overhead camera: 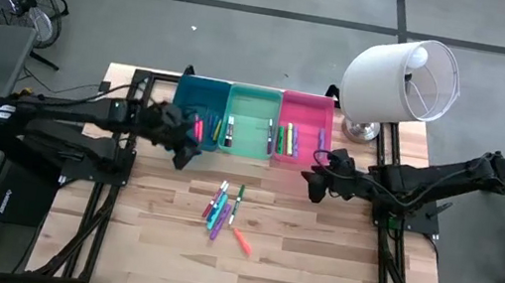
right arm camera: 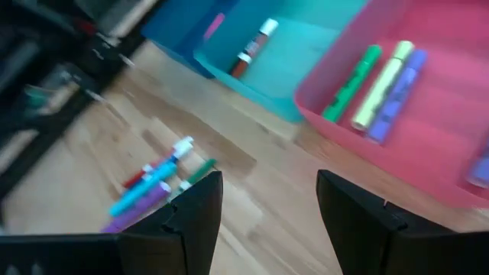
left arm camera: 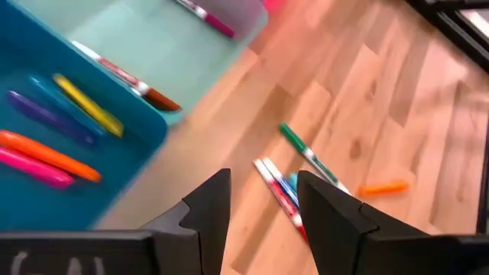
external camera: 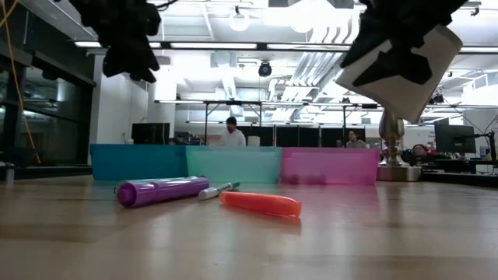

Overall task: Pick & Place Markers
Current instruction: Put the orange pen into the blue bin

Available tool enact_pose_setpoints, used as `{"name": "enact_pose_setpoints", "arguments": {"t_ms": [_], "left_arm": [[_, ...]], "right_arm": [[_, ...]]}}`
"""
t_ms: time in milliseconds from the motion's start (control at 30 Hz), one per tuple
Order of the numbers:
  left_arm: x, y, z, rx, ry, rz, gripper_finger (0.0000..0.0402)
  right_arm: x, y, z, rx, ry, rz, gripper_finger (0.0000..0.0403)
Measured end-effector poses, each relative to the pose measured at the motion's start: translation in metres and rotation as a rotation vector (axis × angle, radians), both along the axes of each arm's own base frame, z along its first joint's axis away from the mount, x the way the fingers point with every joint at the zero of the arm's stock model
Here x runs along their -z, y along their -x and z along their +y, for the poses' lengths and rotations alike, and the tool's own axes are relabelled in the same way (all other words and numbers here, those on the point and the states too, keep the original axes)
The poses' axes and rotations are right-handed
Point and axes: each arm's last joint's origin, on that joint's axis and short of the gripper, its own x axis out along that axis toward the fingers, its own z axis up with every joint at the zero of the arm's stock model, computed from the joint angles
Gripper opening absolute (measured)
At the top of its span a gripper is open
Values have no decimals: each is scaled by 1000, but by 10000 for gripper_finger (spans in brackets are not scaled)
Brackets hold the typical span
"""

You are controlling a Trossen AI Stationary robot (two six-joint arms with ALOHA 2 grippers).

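Observation:
Several markers (overhead camera: 223, 207) lie loose in a cluster on the wooden table, an orange one (overhead camera: 242, 240) nearest the front edge; they show in the low view (external camera: 159, 191) and the left wrist view (left arm camera: 286, 195) too. More markers lie inside the blue bin (overhead camera: 199, 111), mint bin (overhead camera: 254, 120) and pink bin (overhead camera: 303, 124). My left gripper (overhead camera: 184, 154) hovers open and empty just in front of the blue bin (left arm camera: 46, 122). My right gripper (overhead camera: 316, 187) hovers open and empty in front of the pink bin (right arm camera: 428, 99), right of the cluster (right arm camera: 157, 183).
A white lamp (overhead camera: 397, 83) stands at the far right corner of the table, beside the pink bin. The three bins sit side by side along the far edge. Bare wood lies in front of and around the marker cluster. People stand in the room behind (external camera: 231, 132).

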Motion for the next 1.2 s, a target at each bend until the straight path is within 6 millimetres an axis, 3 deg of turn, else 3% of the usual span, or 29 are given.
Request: {"name": "enact_pose_setpoints", "arguments": {"t_ms": [200, 367, 767, 967, 1200], "left_arm": [[6, 11, -30, 106, 1, -15, 150], [6, 28, -46, 242, -14, -34, 150], [1, 48, -52, 286, 4, -47, 150], [-3, 62, -50, 291, 12, -69, 150], [-9, 75, -48, 298, 6, -132, 150]], "right_arm": [[-5, -11, 7, -98, -91, -100, 201], [-1, -21, 23, -289, -242, -52, 201], [1, -74, 58, -308, -243, 77, 201], [-5, -101, 73, -319, -221, 172, 201], [-16, -129, 86, -313, -186, 163, 201]]}}
